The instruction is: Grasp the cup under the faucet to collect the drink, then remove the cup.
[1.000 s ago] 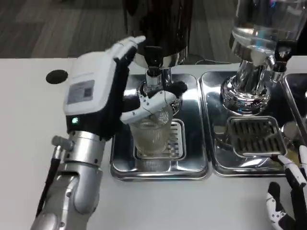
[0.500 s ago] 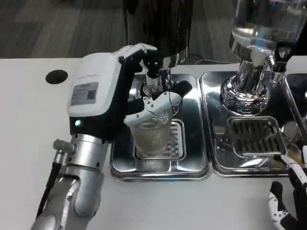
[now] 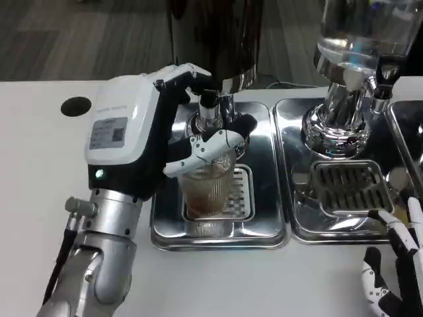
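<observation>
The cup (image 3: 210,188), a ribbed clear glass, stands on the grate of the left tray (image 3: 264,231), right under the faucet (image 3: 210,109) of the dark dispenser (image 3: 218,39). Brownish drink shows in its lower part. The left hand (image 3: 142,135) is at the cup's left side, its white back toward the camera. Its thumb (image 3: 201,148) lies across the cup's near rim and its fingers (image 3: 182,72) reach up to the faucet's handle, above the cup. Whether any finger touches the far side of the glass, and how firmly, cannot be told, since the hand hides that side.

To the right a second tray (image 3: 301,224) holds a slotted grate (image 3: 349,188) and the chrome base of a clear dispenser (image 3: 350,72), whose top is cut off by the frame edge. The right hand (image 3: 393,277) lies at the near right corner of the table (image 3: 39,172), well apart from the cup; only some white and black fingers show, spread apart and holding nothing, the remainder cut off by the frame. A dark round hole (image 3: 75,106) sits in the table at far left.
</observation>
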